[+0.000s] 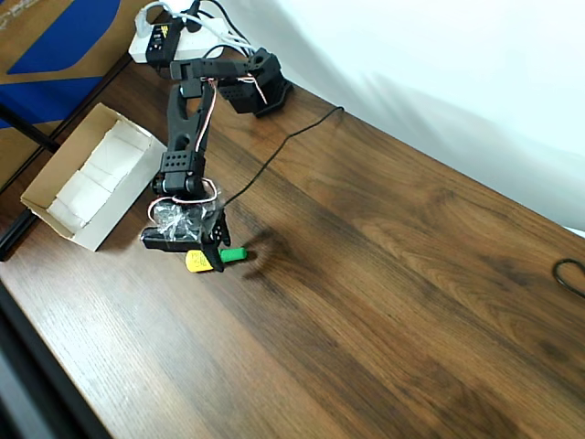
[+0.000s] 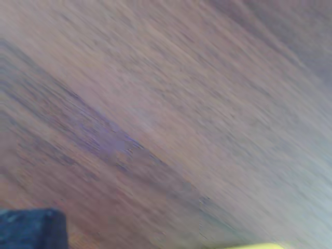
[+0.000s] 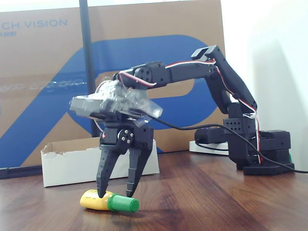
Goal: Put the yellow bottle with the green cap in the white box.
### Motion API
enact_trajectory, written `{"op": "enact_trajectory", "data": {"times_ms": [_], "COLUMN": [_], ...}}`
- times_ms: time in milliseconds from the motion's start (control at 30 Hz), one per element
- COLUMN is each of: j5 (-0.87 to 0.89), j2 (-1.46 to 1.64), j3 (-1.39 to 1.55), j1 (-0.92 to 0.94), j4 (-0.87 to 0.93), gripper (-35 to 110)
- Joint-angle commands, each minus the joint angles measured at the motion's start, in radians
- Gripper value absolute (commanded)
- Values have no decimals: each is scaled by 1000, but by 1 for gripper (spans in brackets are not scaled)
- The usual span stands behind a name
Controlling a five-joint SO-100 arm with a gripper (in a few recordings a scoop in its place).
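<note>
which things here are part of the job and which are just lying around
Part of the job:
- yellow bottle with the green cap, lying on the table between the open gripper fingers
- white box

Just lying about:
- brown-and-blue cardboard behind the box
- black cable across the table

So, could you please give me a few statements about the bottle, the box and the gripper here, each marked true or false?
1. The yellow bottle lies on its side on the table. True.
2. The bottle sits inside the white box. False: it lies on the wood outside the box.
3. The gripper is open, its fingers straddling the bottle. True.
4. The bottle's cap is red. False: it is green.
</note>
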Motion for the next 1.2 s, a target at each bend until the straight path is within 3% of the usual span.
{"op": "enact_trajectory", "data": {"times_ms": [0, 700, 933, 1067, 1167], "j5": [-12, -44, -78, -95, -98], "j2": [23, 15, 55, 71, 84], "j3": [-89, -17, 40, 63, 81], "j1": [-21, -43, -17, -6, 0], "j4": [20, 67, 67, 67, 64], "gripper": [24, 21, 15, 2, 0]}}
